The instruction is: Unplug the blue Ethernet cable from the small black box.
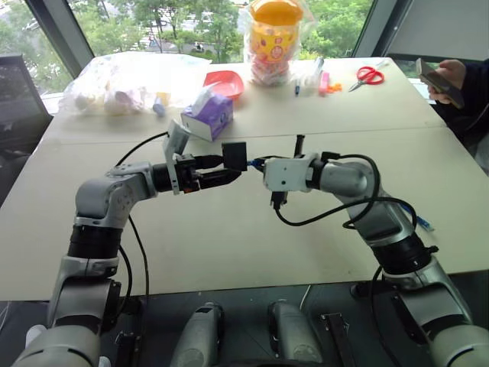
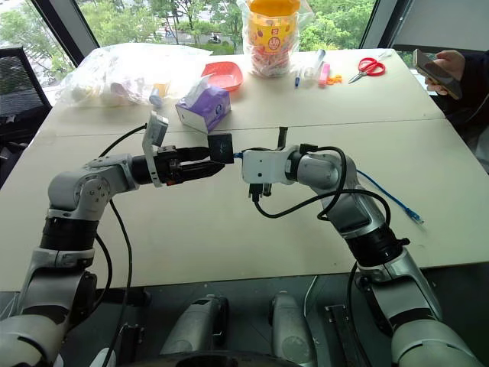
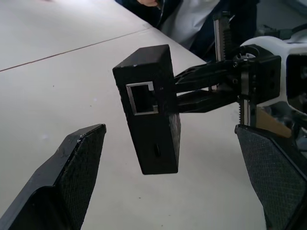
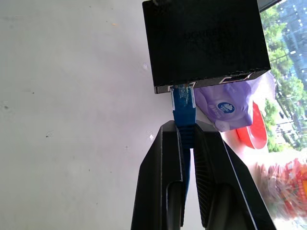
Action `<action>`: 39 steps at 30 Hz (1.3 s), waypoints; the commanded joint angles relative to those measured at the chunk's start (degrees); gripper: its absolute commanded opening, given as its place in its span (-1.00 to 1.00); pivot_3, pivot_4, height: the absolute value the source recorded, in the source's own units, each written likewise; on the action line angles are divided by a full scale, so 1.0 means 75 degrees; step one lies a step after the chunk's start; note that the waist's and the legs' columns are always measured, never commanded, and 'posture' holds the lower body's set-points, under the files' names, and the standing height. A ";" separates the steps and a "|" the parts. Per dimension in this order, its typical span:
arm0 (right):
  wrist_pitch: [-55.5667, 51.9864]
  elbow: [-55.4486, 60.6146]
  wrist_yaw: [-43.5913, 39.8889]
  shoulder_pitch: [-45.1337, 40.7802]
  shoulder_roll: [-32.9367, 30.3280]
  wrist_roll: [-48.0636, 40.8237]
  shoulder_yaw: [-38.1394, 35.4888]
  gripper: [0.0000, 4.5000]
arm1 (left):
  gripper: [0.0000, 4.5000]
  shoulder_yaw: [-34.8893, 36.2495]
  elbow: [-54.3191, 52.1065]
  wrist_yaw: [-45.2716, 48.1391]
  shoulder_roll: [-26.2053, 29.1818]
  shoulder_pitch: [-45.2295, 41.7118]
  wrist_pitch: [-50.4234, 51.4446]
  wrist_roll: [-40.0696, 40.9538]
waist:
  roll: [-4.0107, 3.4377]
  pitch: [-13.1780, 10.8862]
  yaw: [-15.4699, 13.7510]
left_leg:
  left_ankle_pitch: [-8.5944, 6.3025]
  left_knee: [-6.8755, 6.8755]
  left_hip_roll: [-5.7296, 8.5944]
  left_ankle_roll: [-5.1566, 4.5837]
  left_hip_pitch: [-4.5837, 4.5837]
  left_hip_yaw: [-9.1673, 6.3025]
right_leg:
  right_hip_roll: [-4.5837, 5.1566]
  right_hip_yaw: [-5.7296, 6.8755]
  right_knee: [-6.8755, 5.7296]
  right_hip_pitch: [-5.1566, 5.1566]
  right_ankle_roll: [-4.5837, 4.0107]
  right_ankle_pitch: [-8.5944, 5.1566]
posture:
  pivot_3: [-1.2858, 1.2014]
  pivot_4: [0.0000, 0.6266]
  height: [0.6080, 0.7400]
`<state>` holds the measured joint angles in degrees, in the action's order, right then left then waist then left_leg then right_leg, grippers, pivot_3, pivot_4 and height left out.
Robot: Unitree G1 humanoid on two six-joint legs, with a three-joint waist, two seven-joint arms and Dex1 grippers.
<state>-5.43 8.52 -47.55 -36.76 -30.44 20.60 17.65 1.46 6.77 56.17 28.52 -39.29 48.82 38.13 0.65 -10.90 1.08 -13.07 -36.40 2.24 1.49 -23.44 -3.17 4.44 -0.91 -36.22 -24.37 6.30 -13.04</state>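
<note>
Hanging mid-air over the desk [image 1: 229, 245]: small black box [image 1: 234, 156], dangling off the blue Ethernet cable [image 4: 183, 108], still plugged in. Right end effector [image 4: 188, 139] pinching the plug; left end effector [image 3: 168, 158] spread wide around the box, not touching. Sitting at 11 o'clock: purple tissue box [image 1: 208, 115]. Leaving plenty of bare desk below.

You had the small black box [image 1: 234, 156] lifted clear above the pale surface [image 1: 229, 237], a matte, flat rectangular block with an empty metal-rimmed port showing on one narrow side. The blue Ethernet cable [image 4: 183, 106] was still plugged into another edge, its clear plug seated in the socket; the bright blue cord trailed away, its far plug [image 2: 415, 218] lying on the surface.
</note>
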 commanded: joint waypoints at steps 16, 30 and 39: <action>-0.0263 0.0852 -0.0461 -0.0096 -0.0250 -0.0092 0.0049 -1.00 | -0.79 0.0195 0.0062 0.0352 0.0023 -0.0282 -0.0050 0.0211 | 0.0002 -0.0001 -0.0023 | 0.0000 -0.0004 -0.0001 0.0000 0.0000 -0.0006 | 0.0003 0.0001 0.0002 0.0007 -0.0001 0.0000 | 0.03 -0.52 1.00; -0.5972 0.0614 -0.3024 -0.1486 -0.0478 -0.4257 -0.0763 0.38 | -0.79 -0.0210 -0.0567 0.1650 0.0769 -0.0167 -0.0133 0.0183 | 0.0002 -0.0001 -0.0034 | -0.0002 -0.0004 -0.0015 -0.0005 -0.0001 -0.0012 | 0.0007 0.0003 0.0004 0.0009 -0.0004 -0.0001 | 0.03 -0.52 1.00; -0.7721 0.0001 -0.2833 -0.2168 -0.0321 -0.5746 -0.1046 0.38 | -0.79 -0.0295 -0.0780 0.1859 0.0914 -0.0054 -0.0383 0.0072 | 0.0002 -0.0001 -0.0014 | -0.0002 0.0000 -0.0016 -0.0005 -0.0003 -0.0011 | 0.0009 0.0002 0.0006 0.0006 -0.0003 -0.0001 | 0.03 -0.52 1.00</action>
<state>-62.14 8.04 -68.89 -51.21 -32.88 -20.18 11.80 -1.11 3.09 69.00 34.46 -39.85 46.97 38.64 0.67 -10.91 0.98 -13.09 -36.39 2.12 1.45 -23.46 -3.25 4.51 -0.90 -36.18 -24.33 6.28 -13.04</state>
